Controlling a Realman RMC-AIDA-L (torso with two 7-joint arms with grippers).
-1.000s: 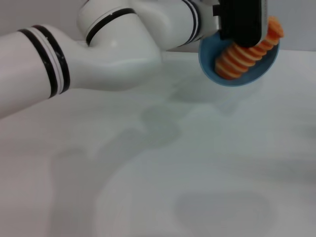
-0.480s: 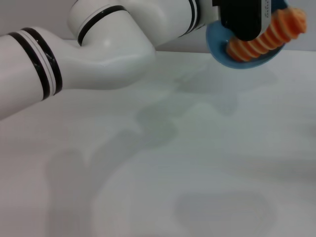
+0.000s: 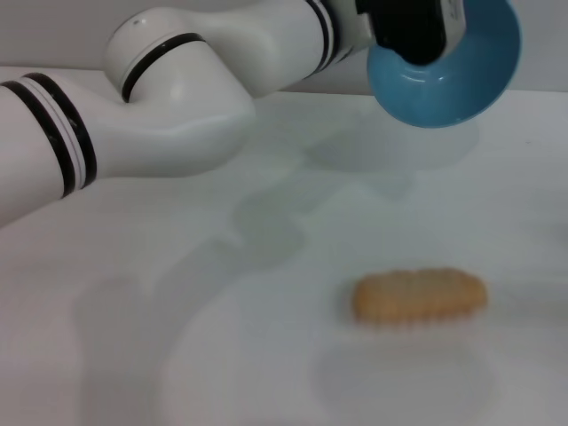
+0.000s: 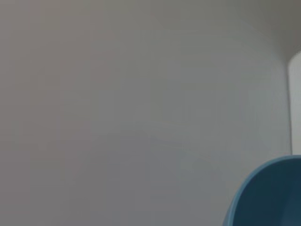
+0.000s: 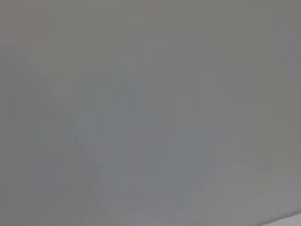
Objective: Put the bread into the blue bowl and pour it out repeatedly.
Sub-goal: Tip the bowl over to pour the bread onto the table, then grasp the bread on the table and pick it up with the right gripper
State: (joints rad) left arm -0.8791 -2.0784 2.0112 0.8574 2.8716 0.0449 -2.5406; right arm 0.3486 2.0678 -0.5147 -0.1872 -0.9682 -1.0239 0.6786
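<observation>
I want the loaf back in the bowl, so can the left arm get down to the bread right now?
Probably not yet: the left gripper holds the tipped blue bowl. The bread lies uncovered on the table.

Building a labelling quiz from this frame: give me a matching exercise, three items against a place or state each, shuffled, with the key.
Items:
1. the bread
2. the blue bowl
3. the left gripper

States:
A. held up off the table, tipped on its side, nothing in it
B. at the bowl's rim, up at the far side of the scene
C. lying on the white table, pale underside up

Pairs: 1-C, 2-A, 3-B
</observation>
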